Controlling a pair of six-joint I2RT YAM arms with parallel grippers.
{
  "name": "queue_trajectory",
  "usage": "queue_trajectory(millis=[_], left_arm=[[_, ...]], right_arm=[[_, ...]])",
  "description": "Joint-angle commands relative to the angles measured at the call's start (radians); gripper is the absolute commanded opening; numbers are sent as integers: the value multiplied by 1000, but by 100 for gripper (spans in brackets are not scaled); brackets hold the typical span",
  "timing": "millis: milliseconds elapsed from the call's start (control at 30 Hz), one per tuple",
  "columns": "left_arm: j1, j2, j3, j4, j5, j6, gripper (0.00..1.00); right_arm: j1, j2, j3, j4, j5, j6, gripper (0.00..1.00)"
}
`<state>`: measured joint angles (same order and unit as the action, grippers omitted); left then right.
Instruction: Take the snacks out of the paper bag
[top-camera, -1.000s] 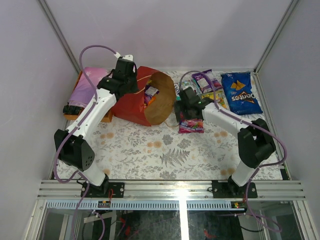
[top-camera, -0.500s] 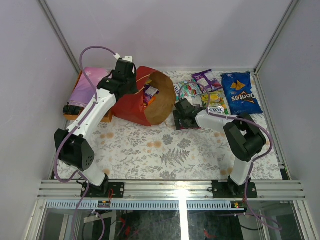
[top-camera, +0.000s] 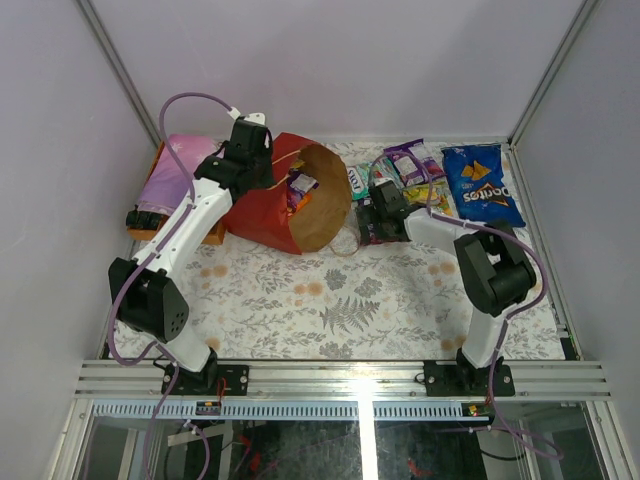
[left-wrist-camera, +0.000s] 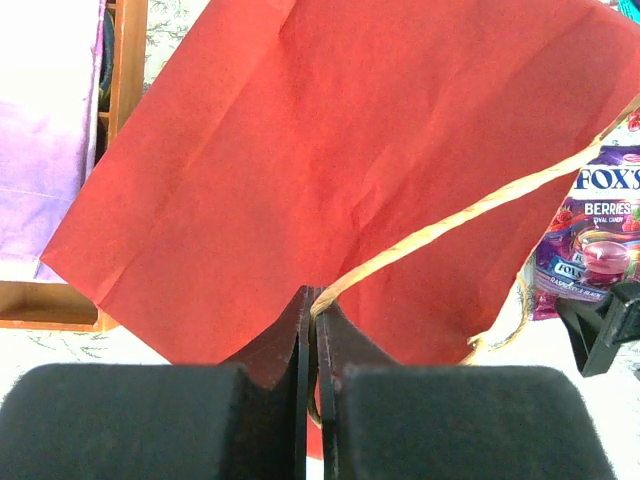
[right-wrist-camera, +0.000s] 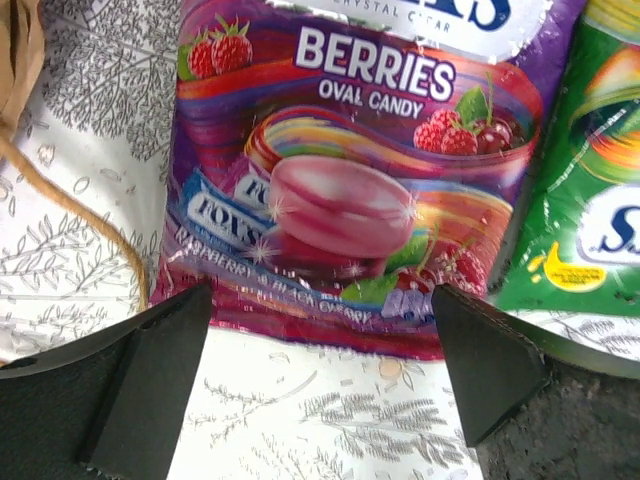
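Left claw (left-wrist-camera: 312, 300): pinched on string handle (left-wrist-camera: 470, 215) of paper bag (left-wrist-camera: 350, 150).
Right claw (right-wrist-camera: 320, 370): spread wide, empty, over Fox's berries packet (right-wrist-camera: 350, 190).
Risk: thin string slips out; bag sags.

Paper bag (left-wrist-camera: 300, 150): is overflowing the left wrist view, top and right side being cut off.
String handle (left-wrist-camera: 460, 215): is vanishing between the pressed-together fingers of the left claw (left-wrist-camera: 312, 300), its pinched part hiding.
Packets inside the bag (top-camera: 300, 186): are lying half behind its wall in the top view, count too small to tell.
Purple berries packet (right-wrist-camera: 360, 190): is running off the right wrist view's top edge, losing its brand name.
Green packet (right-wrist-camera: 575, 200): is running off the right edge, showing only the end of its name.
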<state>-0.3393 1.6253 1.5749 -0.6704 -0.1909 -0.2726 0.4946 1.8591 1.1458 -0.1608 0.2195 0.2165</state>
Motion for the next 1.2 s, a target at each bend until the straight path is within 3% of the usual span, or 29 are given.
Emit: queue_trajectory(millis=[0,133,333,533,667,767,967,1167], left_arm=[[15,-34,-11,23,-25,19,0],[16,-34,-11,23,-18,16,0],[17,-37,-10,24,-10,13,0],[17,-45,-14,29,4,13,0],[20,-37,-10,29,46,20,0],[21,-43,-13,29,53,19,0],[20,-43,-18,32,60,21,0],[22,-37,-16,32,80,21,0]], right_arm=[[2,-144,42,-35,20,-52,99],[4,-296,10,31,-58,25,100],[23,-412,-145,306,-166,197,100],[22,-326,-102,407,-265,476,100],[23,-245,-145,625,-344,735,98],[24,-140,-157,786,-387,908,91],[40,26,-104,906,-313,1116,89],[60,141,-38,958,-225,1207,88]])
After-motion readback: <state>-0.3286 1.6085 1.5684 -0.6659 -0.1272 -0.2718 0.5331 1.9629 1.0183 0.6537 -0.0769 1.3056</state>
